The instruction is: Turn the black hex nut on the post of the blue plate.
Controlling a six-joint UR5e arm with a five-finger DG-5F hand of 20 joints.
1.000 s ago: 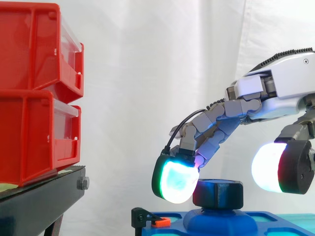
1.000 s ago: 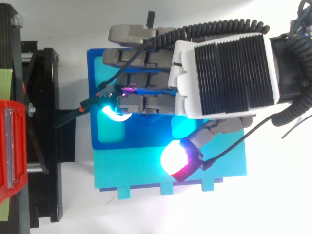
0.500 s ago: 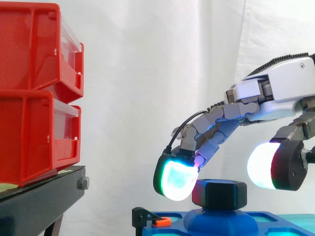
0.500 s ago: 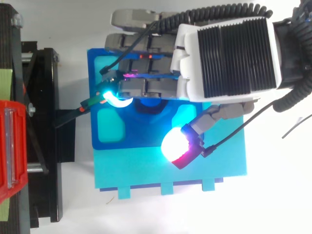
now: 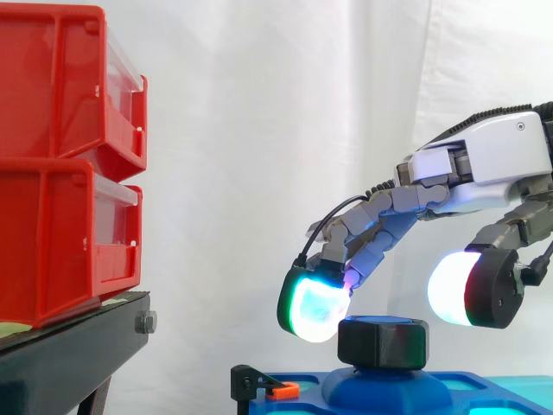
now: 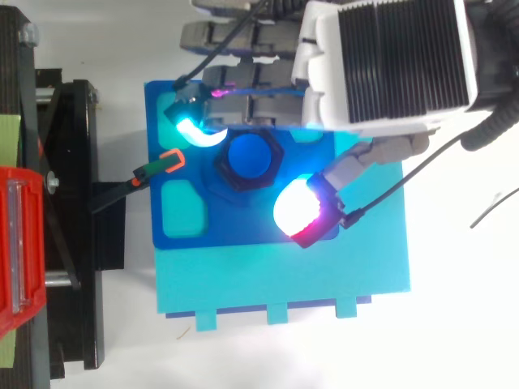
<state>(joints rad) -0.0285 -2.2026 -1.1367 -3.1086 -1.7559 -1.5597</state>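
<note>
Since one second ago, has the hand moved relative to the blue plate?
Yes. In the top view the hand has slid toward the picture's upper edge across the blue plate, uncovering the black hex nut.

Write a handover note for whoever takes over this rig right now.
Hand: open, poised over the black hex nut, holding nothing; one glowing pad by the nut's edge, thumb pad apart on the other side.
Nut: on the post of the blue plate.
Done: hand positioned.
Left: close the fingers on the nut, turn it.
</note>
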